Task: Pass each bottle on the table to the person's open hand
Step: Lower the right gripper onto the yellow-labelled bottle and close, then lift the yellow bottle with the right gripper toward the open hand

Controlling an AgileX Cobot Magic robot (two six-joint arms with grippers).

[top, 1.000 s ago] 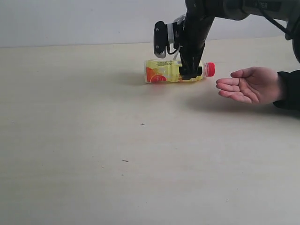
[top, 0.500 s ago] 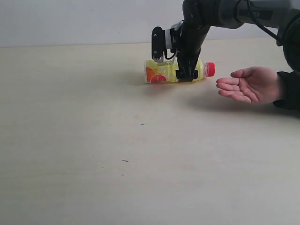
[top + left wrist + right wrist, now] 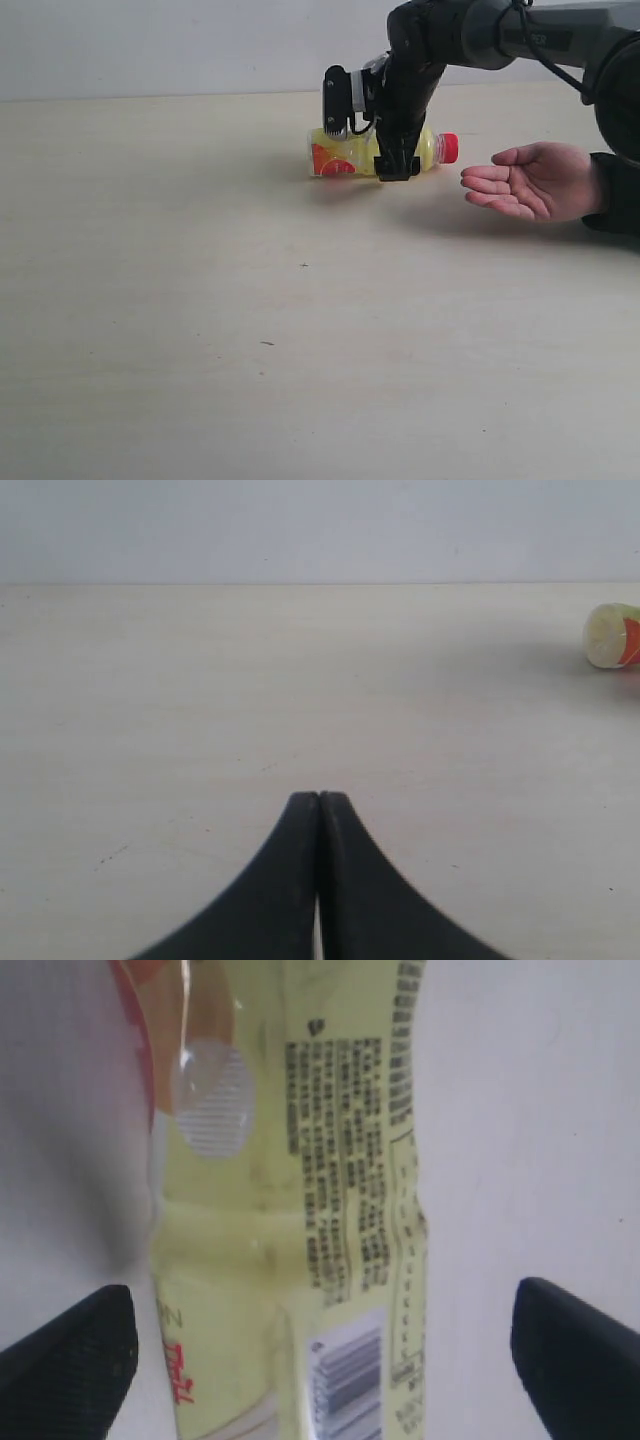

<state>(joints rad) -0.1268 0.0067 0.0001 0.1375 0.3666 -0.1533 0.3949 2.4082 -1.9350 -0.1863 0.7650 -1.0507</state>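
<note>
One bottle shows: the yellow-labelled bottle (image 3: 345, 153) with a red cap (image 3: 448, 148) lies on its side on the pale table (image 3: 300, 330), cap toward the person's open hand (image 3: 525, 180). My right gripper (image 3: 397, 165) is down over the bottle's middle, open, one finger on each side of it. In the right wrist view the yellow label (image 3: 300, 1210) fills the space between the two dark fingertips (image 3: 70, 1360), with gaps on both sides. My left gripper (image 3: 319, 810) is shut and empty, well up over bare table; the bottle's base (image 3: 612, 636) shows far off. The other bottles are out of view.
The person's dark sleeve (image 3: 615, 190) rests at the right edge. A pale wall (image 3: 150, 45) runs behind the table's far edge. A few tiny dark specks (image 3: 304, 265) mark the tabletop.
My right gripper has come down around the bottle, its fingers now reaching nearly to the table. The bottle and the hand have stayed in place.
</note>
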